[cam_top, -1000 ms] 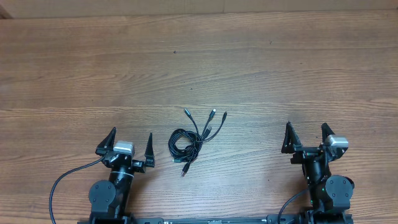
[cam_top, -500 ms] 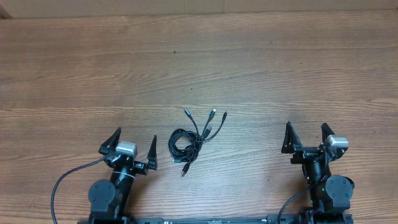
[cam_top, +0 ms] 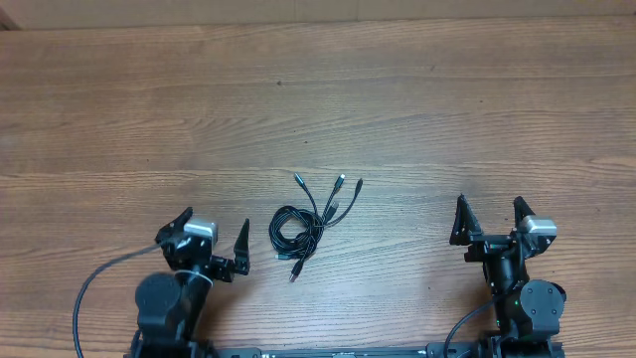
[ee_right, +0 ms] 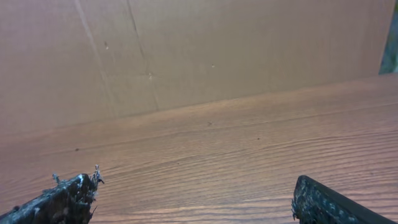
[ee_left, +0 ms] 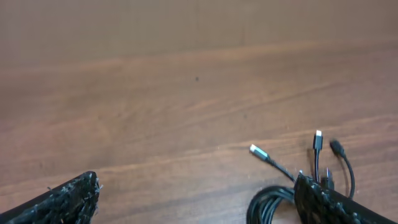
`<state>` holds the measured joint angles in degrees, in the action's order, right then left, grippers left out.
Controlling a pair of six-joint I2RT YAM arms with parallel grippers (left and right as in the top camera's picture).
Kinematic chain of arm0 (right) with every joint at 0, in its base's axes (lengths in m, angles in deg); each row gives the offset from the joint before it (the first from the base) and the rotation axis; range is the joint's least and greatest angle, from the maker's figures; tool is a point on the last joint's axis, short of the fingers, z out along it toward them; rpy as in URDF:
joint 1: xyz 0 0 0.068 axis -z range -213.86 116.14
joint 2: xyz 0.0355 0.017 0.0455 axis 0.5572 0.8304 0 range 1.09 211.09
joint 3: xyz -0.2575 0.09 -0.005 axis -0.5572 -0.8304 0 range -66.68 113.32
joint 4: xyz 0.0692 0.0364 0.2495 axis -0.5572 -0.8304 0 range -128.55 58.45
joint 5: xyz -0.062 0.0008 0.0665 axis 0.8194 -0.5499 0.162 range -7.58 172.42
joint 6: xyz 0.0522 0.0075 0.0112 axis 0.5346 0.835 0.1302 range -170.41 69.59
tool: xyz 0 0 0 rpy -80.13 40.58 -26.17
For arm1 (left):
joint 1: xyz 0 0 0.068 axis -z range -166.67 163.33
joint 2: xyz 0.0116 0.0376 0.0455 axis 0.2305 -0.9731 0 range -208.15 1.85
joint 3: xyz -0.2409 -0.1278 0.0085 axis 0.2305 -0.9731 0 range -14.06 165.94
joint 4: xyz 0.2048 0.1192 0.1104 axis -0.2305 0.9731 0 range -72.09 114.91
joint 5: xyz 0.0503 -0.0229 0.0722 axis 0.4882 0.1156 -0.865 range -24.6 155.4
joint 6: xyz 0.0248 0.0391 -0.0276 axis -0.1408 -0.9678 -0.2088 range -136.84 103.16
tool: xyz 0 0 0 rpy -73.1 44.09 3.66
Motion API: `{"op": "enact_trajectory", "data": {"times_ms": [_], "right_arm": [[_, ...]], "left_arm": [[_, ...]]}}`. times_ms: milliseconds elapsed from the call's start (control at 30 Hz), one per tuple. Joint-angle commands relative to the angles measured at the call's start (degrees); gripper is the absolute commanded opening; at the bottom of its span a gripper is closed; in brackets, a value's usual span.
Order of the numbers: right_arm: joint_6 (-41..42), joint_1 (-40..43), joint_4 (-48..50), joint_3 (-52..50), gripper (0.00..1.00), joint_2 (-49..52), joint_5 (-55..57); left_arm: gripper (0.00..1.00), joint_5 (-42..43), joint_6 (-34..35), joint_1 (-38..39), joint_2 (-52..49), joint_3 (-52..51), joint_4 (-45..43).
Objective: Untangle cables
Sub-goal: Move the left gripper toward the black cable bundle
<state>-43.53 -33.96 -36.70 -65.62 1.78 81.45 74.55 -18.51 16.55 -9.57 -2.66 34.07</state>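
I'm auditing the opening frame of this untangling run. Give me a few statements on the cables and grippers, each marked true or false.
The cables lie bunched together on the table. True.
The left gripper holds a cable. False: it is open and apart from them.
The right gripper is open and empty. True.
The cables lie nearer the right gripper. False: they lie nearer the left.

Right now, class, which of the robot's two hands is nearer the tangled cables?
The left hand: it sits open just beside the cables, not touching them. The right hand, also open, stands much farther away on their other side.
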Motion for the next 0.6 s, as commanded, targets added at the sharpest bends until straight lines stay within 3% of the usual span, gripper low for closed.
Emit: {"op": "enact_trajectory", "data": {"times_ms": [0, 567], "right_arm": [[0.4, -0.3, 0.3, -0.6, 1.00, -0.5, 0.9], [0.4, -0.3, 0.3, -0.6, 1.00, -0.5, 0.9]], "left_arm": [[1.00, -0.7, -0.1, -0.4, -6.1, 4.0, 0.0], [1.00, -0.5, -0.1, -0.4, -42.4, 20.5, 5.2]]}}
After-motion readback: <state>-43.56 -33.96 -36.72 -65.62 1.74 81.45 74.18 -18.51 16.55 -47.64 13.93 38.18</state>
